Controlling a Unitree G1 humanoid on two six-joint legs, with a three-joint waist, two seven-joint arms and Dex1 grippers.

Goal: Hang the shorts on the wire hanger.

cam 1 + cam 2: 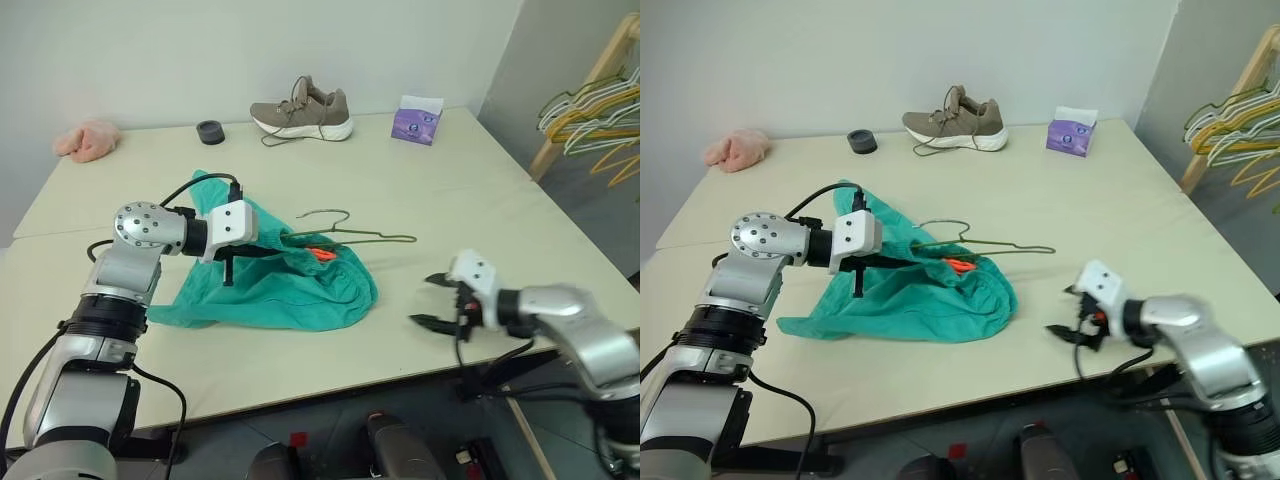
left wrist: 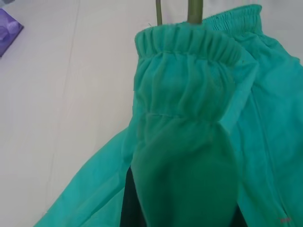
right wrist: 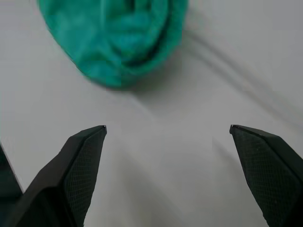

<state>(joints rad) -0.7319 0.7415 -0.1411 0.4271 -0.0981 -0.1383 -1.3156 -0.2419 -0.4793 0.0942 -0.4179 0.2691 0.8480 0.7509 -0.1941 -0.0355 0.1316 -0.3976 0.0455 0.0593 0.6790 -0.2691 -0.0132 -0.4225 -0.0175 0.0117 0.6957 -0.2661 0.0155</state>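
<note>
The teal-green shorts lie crumpled on the table's middle, their orange drawstring end showing at the waistband. The thin dark wire hanger is held up off the table, its hook and one arm sticking out of the waistband to the right, the other side hidden in the fabric. My left gripper is shut on the shorts at their left upper part; in the left wrist view the gathered waistband drapes over its fingers. My right gripper hovers open and empty right of the shorts, near the table's front edge.
Along the back of the table are a pink cloth, a small black round thing, a tan shoe and a purple tissue box. Bunched yellow and white hangers hang on a wooden rack at right.
</note>
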